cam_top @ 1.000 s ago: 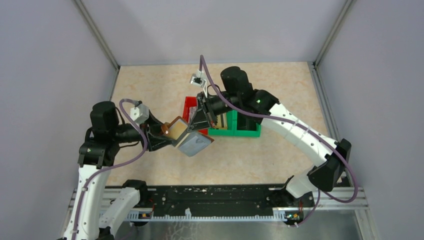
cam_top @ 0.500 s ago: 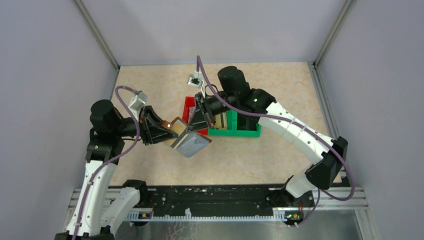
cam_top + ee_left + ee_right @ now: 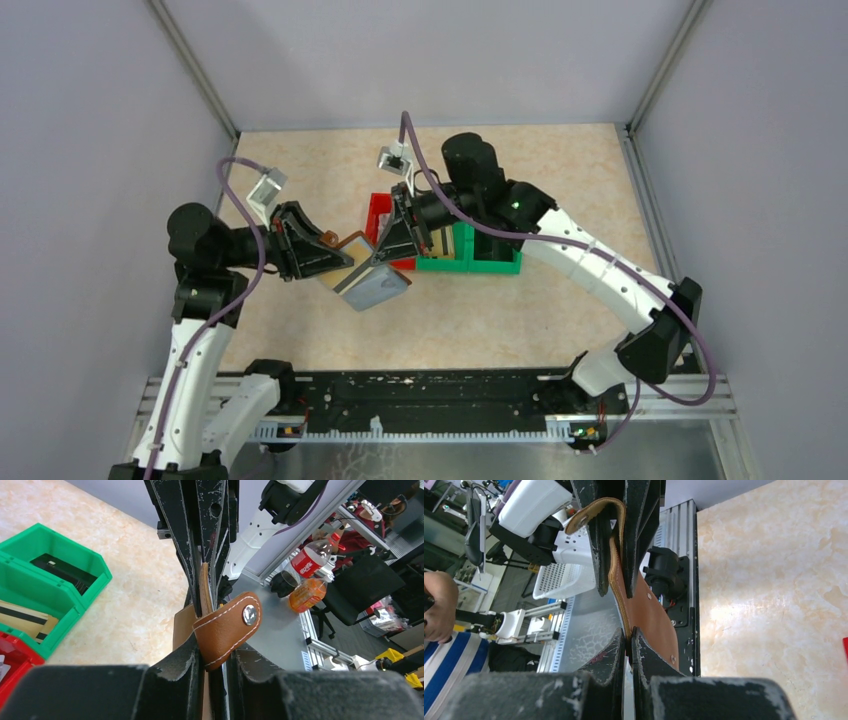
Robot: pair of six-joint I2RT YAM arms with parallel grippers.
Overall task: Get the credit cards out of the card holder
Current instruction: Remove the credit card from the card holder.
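Observation:
The brown card holder [image 3: 372, 287] hangs above the table between both arms, its pale grey-blue inside facing up. My left gripper [image 3: 217, 650] is closing on its edge beside the snap tab [image 3: 227, 627]. My right gripper [image 3: 629, 640] is shut on the opposite brown edge [image 3: 651, 615]. In the top view the left gripper [image 3: 335, 262] and right gripper [image 3: 385, 255] meet at the holder. Tan credit cards with a dark stripe [image 3: 22, 617] and a dark card [image 3: 60, 572] lie in the green bin. A tan card with a dark stripe shows inside the holder.
A green bin [image 3: 470, 255] and a red bin [image 3: 380, 213] stand side by side just behind the holder, under the right wrist. The green bin [image 3: 75, 587] and the red bin's corner [image 3: 12, 662] also show in the left wrist view.
My left gripper's jaws have narrowed onto the holder's tab edge, and its wrist has swung up and left. The holder has shifted slightly left. The right gripper has kept its grip.

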